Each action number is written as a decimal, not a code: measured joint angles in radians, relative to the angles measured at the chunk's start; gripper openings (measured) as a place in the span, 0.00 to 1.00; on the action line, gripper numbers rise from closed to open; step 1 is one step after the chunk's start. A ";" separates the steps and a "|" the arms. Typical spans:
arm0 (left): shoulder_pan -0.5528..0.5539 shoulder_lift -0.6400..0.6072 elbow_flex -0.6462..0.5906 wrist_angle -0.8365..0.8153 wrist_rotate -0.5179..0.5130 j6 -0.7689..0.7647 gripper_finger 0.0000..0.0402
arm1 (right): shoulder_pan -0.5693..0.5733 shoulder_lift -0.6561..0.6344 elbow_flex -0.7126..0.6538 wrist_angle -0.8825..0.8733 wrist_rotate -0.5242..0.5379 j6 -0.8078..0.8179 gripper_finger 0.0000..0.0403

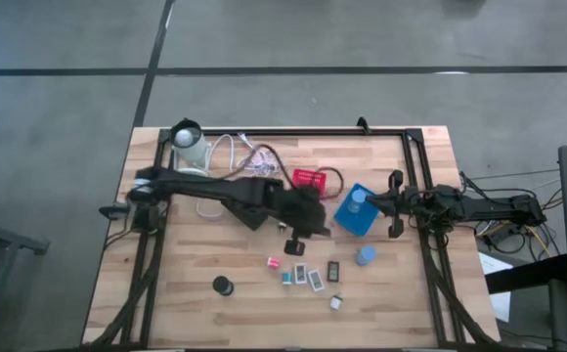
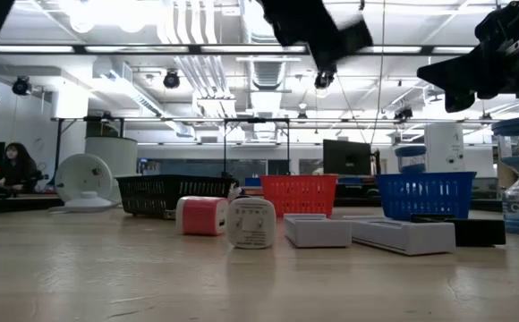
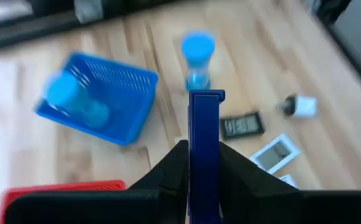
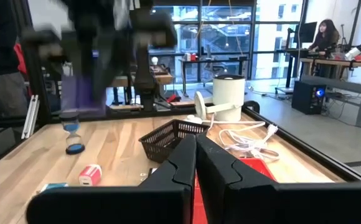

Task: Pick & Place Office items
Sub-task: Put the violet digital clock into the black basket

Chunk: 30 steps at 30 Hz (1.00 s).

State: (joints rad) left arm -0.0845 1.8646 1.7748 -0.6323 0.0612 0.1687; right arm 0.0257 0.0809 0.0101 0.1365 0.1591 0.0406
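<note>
Clock directions are read in the high view from the table's middle, with 12 at the far edge.

1. Nearest the front edge, a small white block (image 1: 335,302) lies at 5 o'clock and a black disc (image 1: 223,285) at 7 o'clock. They are well apart and neither has been collected.
2. Just behind them, around 6 o'clock, is a loose row: a pink block (image 1: 274,262), a teal block (image 1: 287,278), two white framed pieces (image 1: 317,279) and a black block (image 1: 334,270). They probably wait there as the unsorted supply.
3. Above that row, off the table, the left gripper (image 3: 203,152) is clamped on a dark-blue block (image 3: 205,106). It holds the block upright by its flat faces, likely so the thin piece cannot twist in carriage.
4. At 4 o'clock a pale-blue round piece (image 1: 365,255) stands alone on the wood.
5. At 3 o'clock the blue bin (image 1: 343,217) already holds a second pale-blue piece (image 1: 357,198). By my judgement it is the probable drop point, as the wrist faces it.
6. Just beyond the bin, also at 3 o'clock, the right gripper (image 4: 196,146) waits with its fingers pressed together and empty, clear of the left arm's path.
7. Farthest back, the red bin (image 1: 310,179) sits at 12 o'clock and the white lamp (image 1: 191,145) at 10 o'clock.
</note>
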 joint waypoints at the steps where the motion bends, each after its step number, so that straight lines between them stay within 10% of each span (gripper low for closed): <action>1: 0.000 -0.027 -0.002 0.000 0.000 0.000 0.16 | 0.000 0.000 0.000 0.000 0.000 0.000 0.02; 14: 0.005 -0.314 -0.015 -0.008 -0.047 0.005 0.16 | 0.000 0.001 0.000 0.001 0.000 0.005 0.02; 30: 0.006 -0.728 -0.122 -0.117 -0.345 -0.021 0.16 | 0.000 0.000 0.000 -0.002 0.000 0.012 0.02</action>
State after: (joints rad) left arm -0.0780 1.1371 1.6528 -0.7488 -0.2838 0.1476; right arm 0.0254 0.0811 0.0101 0.1345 0.1593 0.0528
